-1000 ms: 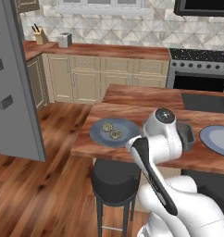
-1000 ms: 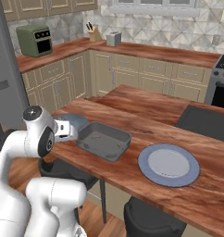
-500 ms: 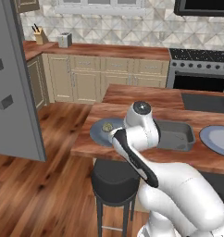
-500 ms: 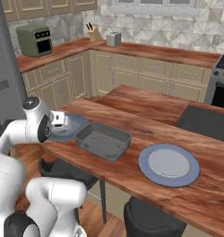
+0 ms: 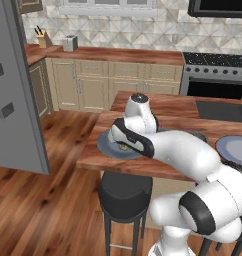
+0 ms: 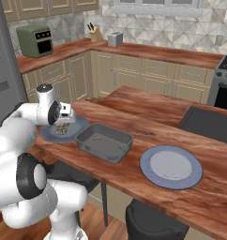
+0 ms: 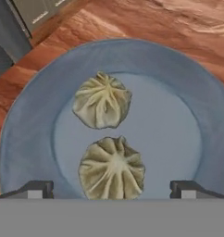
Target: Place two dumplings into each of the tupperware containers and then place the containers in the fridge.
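Observation:
Two dumplings lie on a round blue-grey plate (image 7: pixel 178 115) at the left end of the wooden island. The farther dumpling (image 7: pixel 102 101) sits mid-plate; the nearer dumpling (image 7: pixel 112 169) lies between my fingertips (image 7: pixel 37 189). My gripper (image 7: pixel 112 190) hangs open just above that dumpling, with nothing held. From the right base view the gripper (image 6: pixel 64 124) points down over the plate (image 6: pixel 47 135) and the dumplings (image 6: pixel 63 130). The plate (image 5: pixel 105 145) is partly hidden by my arm in the left base view. The grey fridge (image 5: pixel 18 100) stands at the far left. A tupperware container stands just right of the plate.
A deep dark grey tupperware container sits just right of the plate. A second blue plate (image 6: pixel 170 165) lies farther right, bare. A black cooktop (image 6: pixel 209 124) is set into the island's far end. A black stool (image 5: pixel 125 190) stands below the island's edge.
My arm has swung left from above the dark tupperware container to above the plate with the dumplings. The gripper has stayed open throughout.

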Tool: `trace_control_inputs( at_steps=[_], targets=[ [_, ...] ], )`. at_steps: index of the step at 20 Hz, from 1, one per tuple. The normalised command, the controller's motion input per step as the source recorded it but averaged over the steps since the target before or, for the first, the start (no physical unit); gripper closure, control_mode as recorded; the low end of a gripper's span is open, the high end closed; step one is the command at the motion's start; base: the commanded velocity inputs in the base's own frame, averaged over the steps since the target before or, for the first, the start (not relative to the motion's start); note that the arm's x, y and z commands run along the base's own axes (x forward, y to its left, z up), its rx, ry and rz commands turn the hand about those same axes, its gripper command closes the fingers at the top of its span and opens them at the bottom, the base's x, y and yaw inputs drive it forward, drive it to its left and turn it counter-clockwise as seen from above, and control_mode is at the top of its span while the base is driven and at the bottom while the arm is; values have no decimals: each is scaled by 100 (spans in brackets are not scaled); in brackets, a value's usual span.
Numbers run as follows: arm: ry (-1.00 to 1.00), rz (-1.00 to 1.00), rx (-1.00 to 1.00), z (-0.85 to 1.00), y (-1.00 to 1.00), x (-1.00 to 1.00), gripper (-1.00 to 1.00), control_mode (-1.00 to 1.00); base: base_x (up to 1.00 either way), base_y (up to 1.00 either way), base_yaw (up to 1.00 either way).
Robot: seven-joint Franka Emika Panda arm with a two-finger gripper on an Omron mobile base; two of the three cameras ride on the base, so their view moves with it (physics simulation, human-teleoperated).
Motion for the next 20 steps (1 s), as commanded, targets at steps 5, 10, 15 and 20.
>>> trace_control_inputs(
  at_steps=[5, 10, 15, 20],
  targets=[
    [21, 0, 0, -4, 39, 68, -100, -100, 0, 0, 0],
    [18, 0, 0, -45, 4, 33, -100, -100, 0, 0, 0],
    [5, 0, -2, -64, 0, 8, -100, -100, 0, 0, 0],
    [0, 0, -2, -58, 0, -18, 100, -100, 0, 0, 0]
  ],
)
